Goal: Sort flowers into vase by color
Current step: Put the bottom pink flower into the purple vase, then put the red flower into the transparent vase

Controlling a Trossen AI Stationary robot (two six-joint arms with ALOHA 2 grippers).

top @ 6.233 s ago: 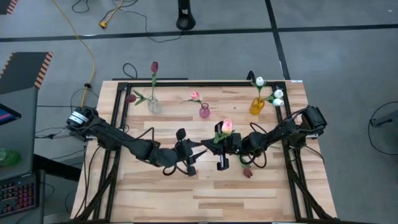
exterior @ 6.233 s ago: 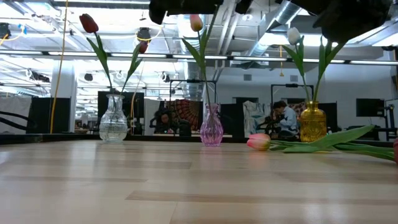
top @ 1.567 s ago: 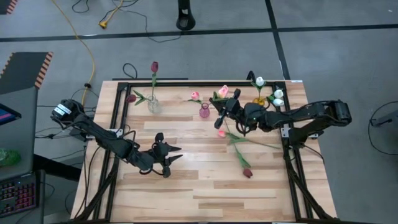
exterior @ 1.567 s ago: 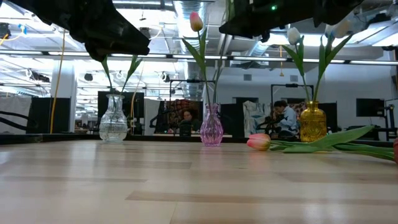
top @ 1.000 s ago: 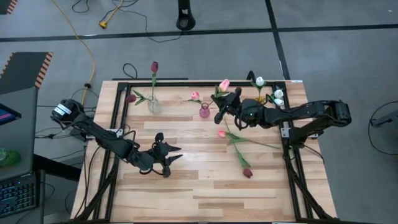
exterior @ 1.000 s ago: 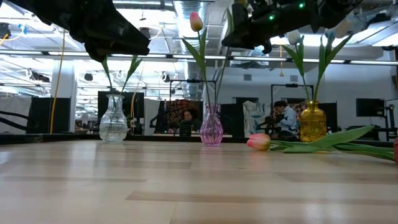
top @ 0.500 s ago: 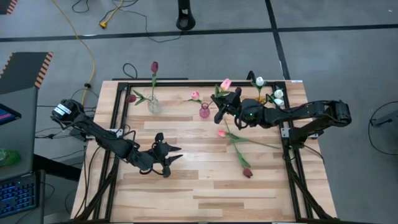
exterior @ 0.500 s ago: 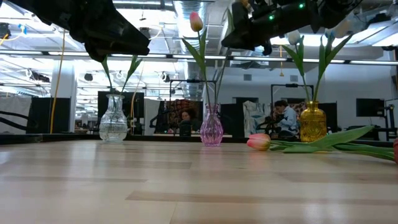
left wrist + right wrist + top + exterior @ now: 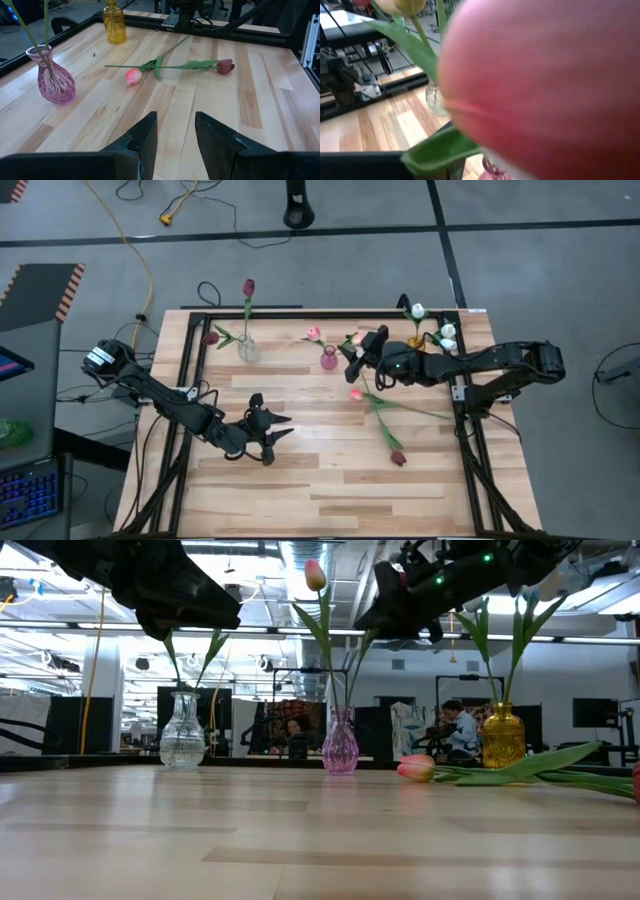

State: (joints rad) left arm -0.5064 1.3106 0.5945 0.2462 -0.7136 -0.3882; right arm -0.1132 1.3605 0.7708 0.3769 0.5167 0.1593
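Observation:
My right gripper [image 9: 350, 366] hangs open just right of the pink vase [image 9: 329, 360], above the table [image 9: 374, 622]. A pink tulip stands by its fingers, its head [image 9: 535, 85] close before the right wrist camera and its stem [image 9: 357, 665] slanting down into the vase [image 9: 340, 742]. Another pink tulip [image 9: 314, 333] stands in that vase. A pink tulip [image 9: 133, 76] and a dark red one [image 9: 225, 66] lie flat on the table. My left gripper [image 9: 175, 130] waits open near the table's middle [image 9: 278, 428]. My right gripper stands at the pink tulip's upper stem, below the head [image 9: 350, 340]. The head fills the right wrist view and hides the fingers, so I cannot tell whether they touch the stem. The flower is leaning, its lower stem inside the pink vase.
A clear vase [image 9: 247, 350] with dark red tulips [image 9: 248, 285] stands at the far left. An amber vase [image 9: 414, 350] with white tulips [image 9: 418, 310] stands at the far right, just behind my right arm. A black frame [image 9: 190, 350] borders the table.
My right gripper has tipped down toward the pink vase. The pink tulip has slid down along it: the head, which stood well above the gripper, is now low beside it, and the stem reaches into the vase.

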